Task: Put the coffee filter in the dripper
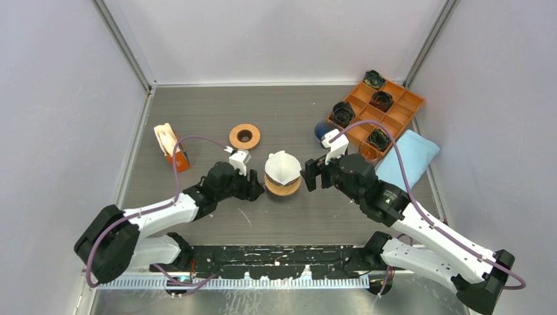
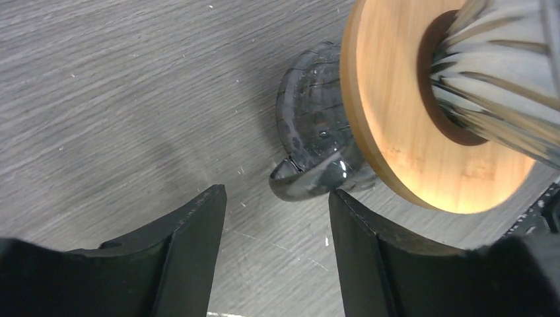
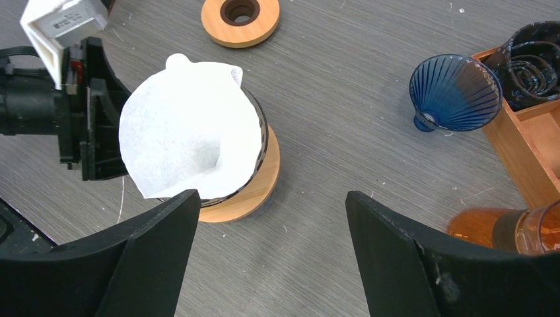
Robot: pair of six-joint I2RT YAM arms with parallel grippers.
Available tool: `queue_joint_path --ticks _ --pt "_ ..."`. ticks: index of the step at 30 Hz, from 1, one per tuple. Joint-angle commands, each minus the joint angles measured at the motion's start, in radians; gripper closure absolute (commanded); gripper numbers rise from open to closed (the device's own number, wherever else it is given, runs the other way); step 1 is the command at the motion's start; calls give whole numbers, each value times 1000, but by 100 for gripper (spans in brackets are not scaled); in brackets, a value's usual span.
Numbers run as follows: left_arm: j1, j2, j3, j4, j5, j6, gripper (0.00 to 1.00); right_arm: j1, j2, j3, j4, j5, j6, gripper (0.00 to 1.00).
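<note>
Between left hand (image 1: 258, 187) and right hand (image 1: 307, 177), filter (image 3: 188, 132) in dripper (image 3: 264, 177)

The coffee filter (image 3: 188, 125) — a white paper cone, opened out — sits inside the dripper (image 3: 264, 178), its edge and small tab standing above the rim. The dripper is dark ribbed glass with a round wooden collar and a glass vessel under it — upright at mid-tabletop (image 1: 289, 111).

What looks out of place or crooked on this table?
Two things. The white paper filter sits lopsided in the glass dripper, standing well above the rim on one side rather than pressed down. And a blue dripper stands upright beside the orange tray, not in a compartment.
</note>
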Motion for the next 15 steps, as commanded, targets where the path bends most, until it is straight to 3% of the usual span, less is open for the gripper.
queue_joint_path --ticks 1,15 --pt "12 71 38 174 65 98 42 -3 9 16 67 -10 -22 13" --pt "14 238 66 265 140 200 64 -3 34 20 78 14 -53 12"
